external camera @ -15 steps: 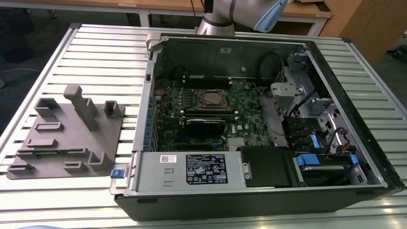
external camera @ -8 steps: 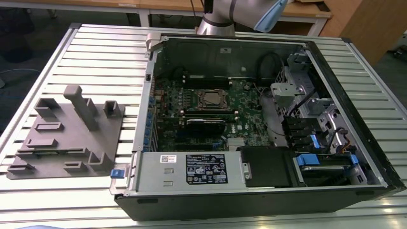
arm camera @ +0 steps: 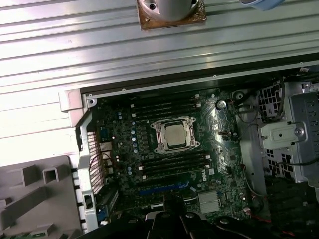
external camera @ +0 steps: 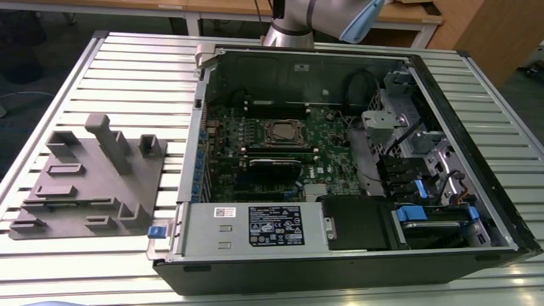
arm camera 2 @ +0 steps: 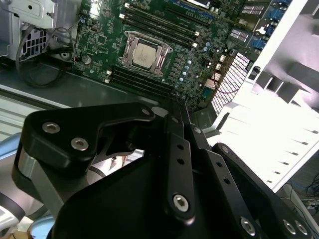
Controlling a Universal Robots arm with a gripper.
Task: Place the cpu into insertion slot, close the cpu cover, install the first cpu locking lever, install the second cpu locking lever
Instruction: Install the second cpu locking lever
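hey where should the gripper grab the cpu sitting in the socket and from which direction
Judging by the views, take the cpu by two opposite edges of its metal top, coming straight down from above. It lies flat inside the cpu cover frame on the motherboard, so side approaches look blocked.

Green motherboard, silver-grey cpu, silver cpu cover, black claw, grey ribbed counter, grey fixture
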